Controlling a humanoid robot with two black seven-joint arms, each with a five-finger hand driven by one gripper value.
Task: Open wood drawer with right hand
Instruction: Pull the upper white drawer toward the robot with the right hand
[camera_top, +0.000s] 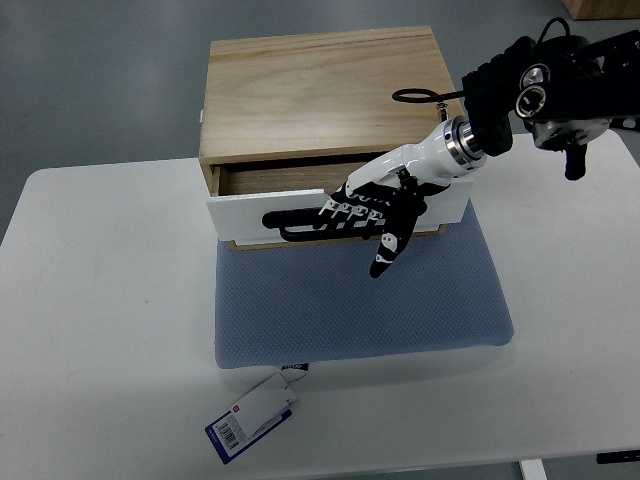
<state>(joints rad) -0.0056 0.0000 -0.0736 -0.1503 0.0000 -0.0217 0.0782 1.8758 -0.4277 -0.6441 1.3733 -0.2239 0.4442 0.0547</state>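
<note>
Top-down view. White worktop (110, 300) fills most of frame. Wooden box (325, 95) at 12 o'clock, near end resting on blue pad (360, 300) that spreads toward 6 o'clock. Drawer (260, 205) with white front sits in box's near face, pulled partly out, left end farther out than right. Right hand (375, 210), black and white, comes in from 2 o'clock; fingers hooked over black handle (290, 228) on drawer front, thumb pointing toward 6 o'clock. Tag (250, 420) lies at 7 o'clock from pad, off its near edge.
</note>
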